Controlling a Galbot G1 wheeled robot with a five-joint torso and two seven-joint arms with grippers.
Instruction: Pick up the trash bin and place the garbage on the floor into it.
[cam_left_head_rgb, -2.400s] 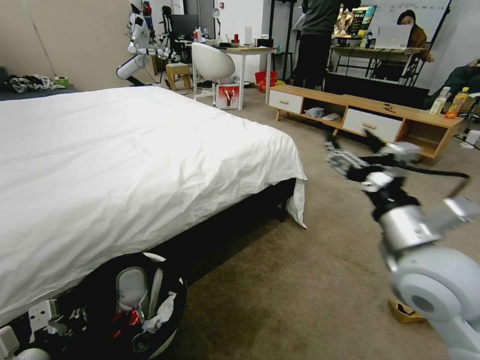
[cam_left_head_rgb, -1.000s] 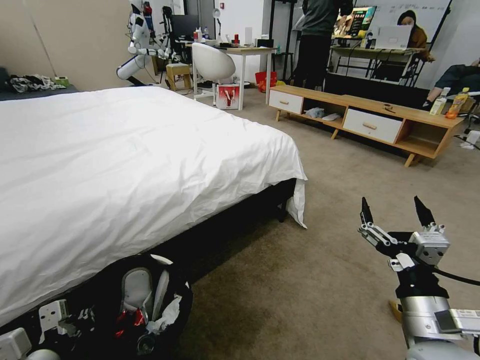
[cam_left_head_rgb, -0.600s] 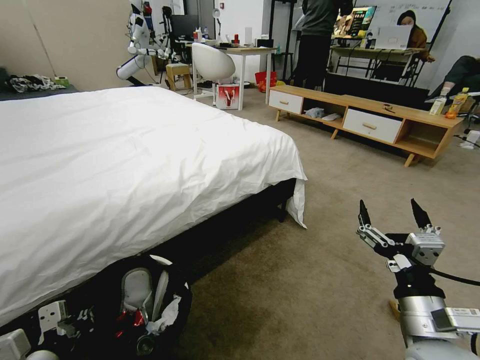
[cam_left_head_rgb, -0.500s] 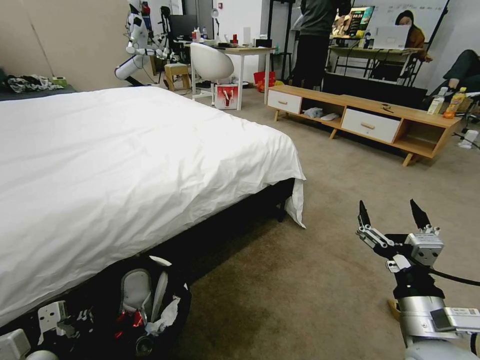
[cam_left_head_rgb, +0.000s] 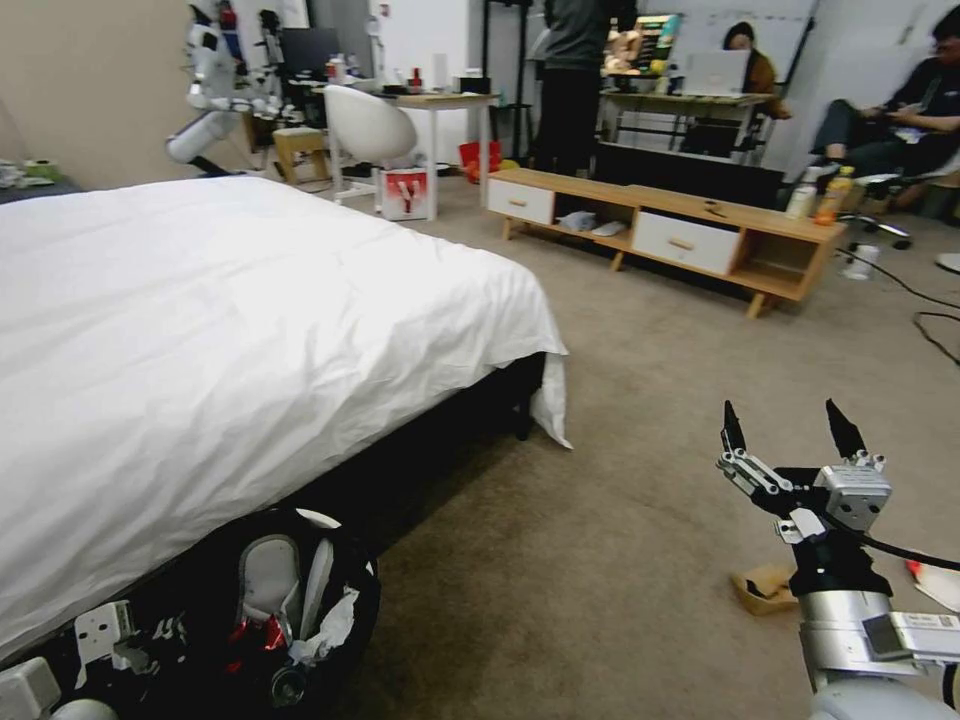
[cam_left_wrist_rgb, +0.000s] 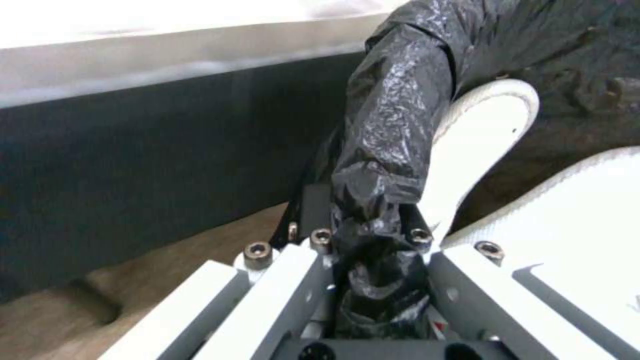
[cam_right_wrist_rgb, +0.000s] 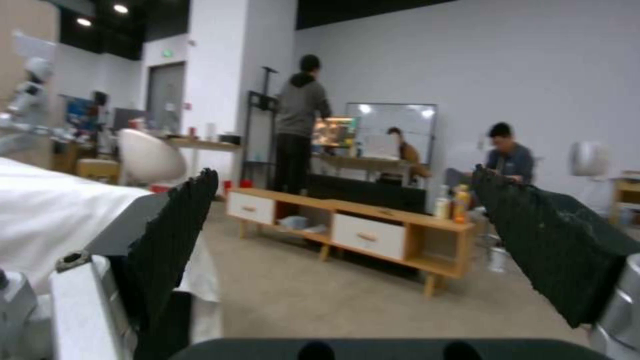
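Carpeted floor (cam_left_head_rgb: 620, 560) is seen from the head camera, with a white-sheeted bed (cam_left_head_rgb: 220, 330) filling the left and a low wooden cabinet (cam_left_head_rgb: 690, 235) far right. The trash bin (cam_left_head_rgb: 285, 610) is held at near left against the bed's edge, tissues and a red wrapper inside it. The right gripper (cam_left_head_rgb: 785, 437) is raised at near right, fingers spread wide and holding nothing; tan cardboard (cam_left_head_rgb: 762, 588) lies on the carpet just beside it.

At the left wrist, the left gripper (cam_left_wrist_rgb: 373, 235) is clamped on the bin's black bag.

At the right wrist, the cabinet is framed between the parted fingers (cam_right_wrist_rgb: 175, 225).
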